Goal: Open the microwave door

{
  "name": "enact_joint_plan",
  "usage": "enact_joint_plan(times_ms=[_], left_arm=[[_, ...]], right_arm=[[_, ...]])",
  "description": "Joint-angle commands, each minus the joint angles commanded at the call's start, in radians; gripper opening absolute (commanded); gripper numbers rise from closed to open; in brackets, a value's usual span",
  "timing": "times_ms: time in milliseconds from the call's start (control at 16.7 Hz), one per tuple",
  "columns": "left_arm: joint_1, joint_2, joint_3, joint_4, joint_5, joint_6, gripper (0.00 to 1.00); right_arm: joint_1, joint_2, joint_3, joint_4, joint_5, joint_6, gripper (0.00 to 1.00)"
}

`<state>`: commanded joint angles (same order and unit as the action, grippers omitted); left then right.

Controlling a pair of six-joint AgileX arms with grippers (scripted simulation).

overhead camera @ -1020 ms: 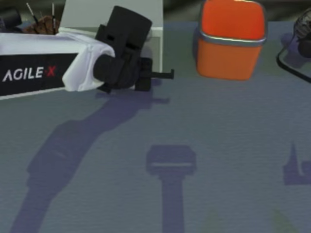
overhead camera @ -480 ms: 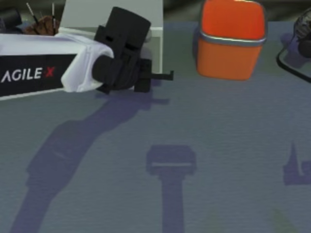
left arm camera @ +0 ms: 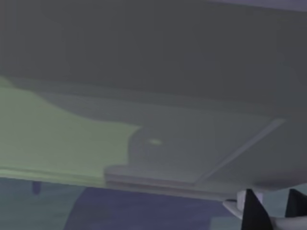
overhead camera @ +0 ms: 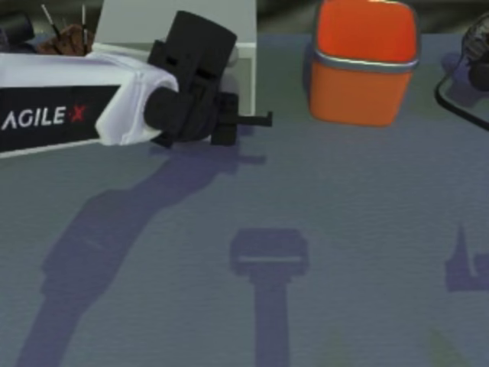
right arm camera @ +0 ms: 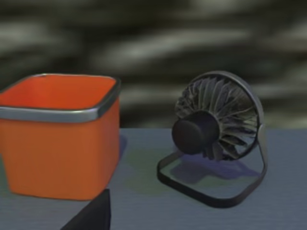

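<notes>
Grey tabletop (overhead camera: 344,229) stretches wide, and all the action sits at its far edge, where the microwave (overhead camera: 179,19) stands against the murky backdrop. Take that oven as the landmark. Just to its right, well apart from it, stands an orange bin (overhead camera: 365,61), and farther right again a small black fan (right arm camera: 218,127) on its wire stand.

Now the left arm reaches in from the microwave's left, and its left gripper (overhead camera: 256,119) is right at the front of the oven, by the right-hand end of the front face. I'd say it has come in sideways like that so it can catch the door's edge or handle and swing the panel outward.

Up close from the wrist, the door (left arm camera: 144,96) fills nearly everything, a pale greyish panel looming over the fingertips (left arm camera: 252,211). Two dark tips show at the lower corner with a clear gap between them, so they're spread, pinching nothing I can make out. The panel lies just beyond them, very near; whether they touch it I can't tell. The door looks closed.

The right arm is parked off at the bin's side; only a dark corner of it shows, and its fingers can't be judged.
</notes>
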<state>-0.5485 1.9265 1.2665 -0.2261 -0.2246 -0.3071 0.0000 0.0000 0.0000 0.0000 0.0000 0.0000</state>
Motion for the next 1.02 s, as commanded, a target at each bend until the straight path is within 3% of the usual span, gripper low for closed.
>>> enact_joint_plan(times_ms=[540,1020], left_arm=[[0.000,0.000,0.000,0.000,0.000,0.000,0.00],[0.015,-0.042,-0.055,0.031,0.048,0.060,0.00]], right_arm=[[0.000,0.000,0.000,0.000,0.000,0.000,1.00],[0.000,0.000,0.000,0.000,0.000,0.000,1.00]])
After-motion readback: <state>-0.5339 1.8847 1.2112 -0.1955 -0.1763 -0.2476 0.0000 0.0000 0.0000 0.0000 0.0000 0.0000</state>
